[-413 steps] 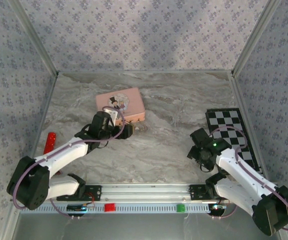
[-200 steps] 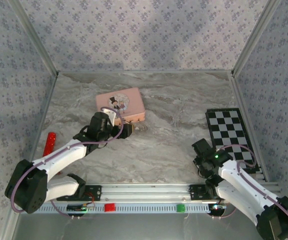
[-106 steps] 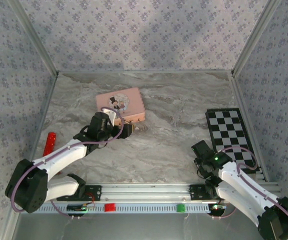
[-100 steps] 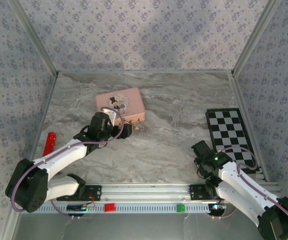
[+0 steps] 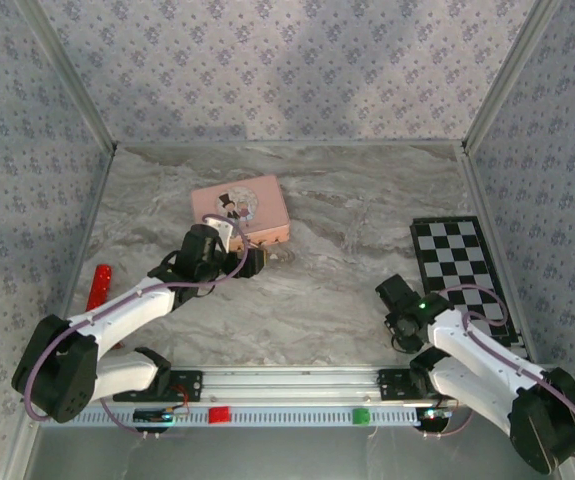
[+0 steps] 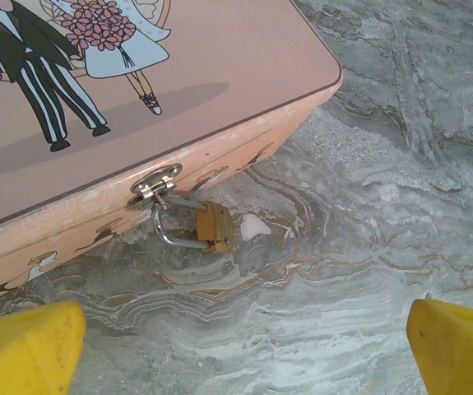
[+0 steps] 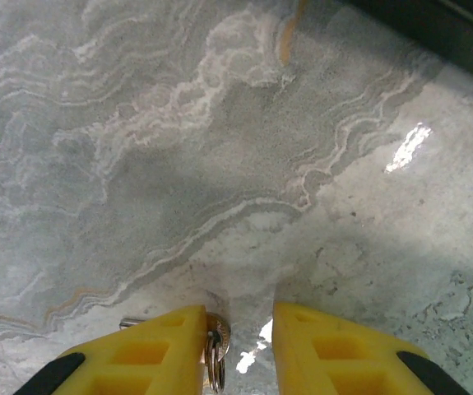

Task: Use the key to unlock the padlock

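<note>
- Two small metal parts matter here, and both are judged light, rigid and likely to skate on the glossy marbled table (image 5: 347, 190).
- Nearest the robot, the right gripper (image 7: 238, 319) points down at the table. Its jaws are narrow but not closed, and bare table shows in the gap.
- The key (image 7: 215, 352) lies flat in that gap with its ring against the inner face of one finger. A silvery stub pokes out on that finger's outer side. I see no clamp on it.
- Handling, key: it is thin and low, so there is little height to pinch.
  - My judgement is to close on the ring end and leave the blade sticking out free.
  - The risk is that it skids or flips out as the pads meet.
- Further out, the left gripper (image 6: 236, 346) is spread wide and empty, just short of the lock.
- The padlock (image 6: 217, 228) lies with its brass body on the table, just beside the front wall of the pink tin (image 6: 220, 74).
  - Its silvery shackle (image 6: 170, 239) is threaded through the tin's latch (image 6: 155, 180).
  - The shackle looks seated, so the lock is judged not yet undone.
- Handling, padlock: it is hard, probably dense for its size, and free to swing on the latch.
  - My judgement is to grip across the body's flat faces and keep the bottom end clear for the key.
  - The keyhole itself is too small to make out.
- Handling, tin: it probably weighs little and may slide if the lock is tugged.
</note>
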`<move>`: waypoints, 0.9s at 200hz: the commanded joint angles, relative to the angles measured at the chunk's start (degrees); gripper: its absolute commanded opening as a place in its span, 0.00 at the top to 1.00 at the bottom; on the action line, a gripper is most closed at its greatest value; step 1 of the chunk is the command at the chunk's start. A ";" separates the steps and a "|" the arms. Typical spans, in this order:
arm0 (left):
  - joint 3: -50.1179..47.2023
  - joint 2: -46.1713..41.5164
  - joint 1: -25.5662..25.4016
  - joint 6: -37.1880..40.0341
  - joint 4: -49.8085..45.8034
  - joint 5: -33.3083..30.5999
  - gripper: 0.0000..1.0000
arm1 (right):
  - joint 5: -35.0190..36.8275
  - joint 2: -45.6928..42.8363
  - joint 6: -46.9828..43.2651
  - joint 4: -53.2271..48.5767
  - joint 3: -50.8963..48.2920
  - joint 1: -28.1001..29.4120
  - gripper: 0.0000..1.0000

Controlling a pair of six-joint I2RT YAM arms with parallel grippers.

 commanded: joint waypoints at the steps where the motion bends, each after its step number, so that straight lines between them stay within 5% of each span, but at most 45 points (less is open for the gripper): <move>1: 0.25 0.62 -0.22 0.80 1.21 -0.59 0.00 | -0.81 1.40 -1.38 7.28 -0.24 0.63 0.72; 180: 0.52 1.47 -0.23 1.12 1.37 -0.86 0.00 | -0.86 2.36 -4.28 3.26 4.10 0.91 0.73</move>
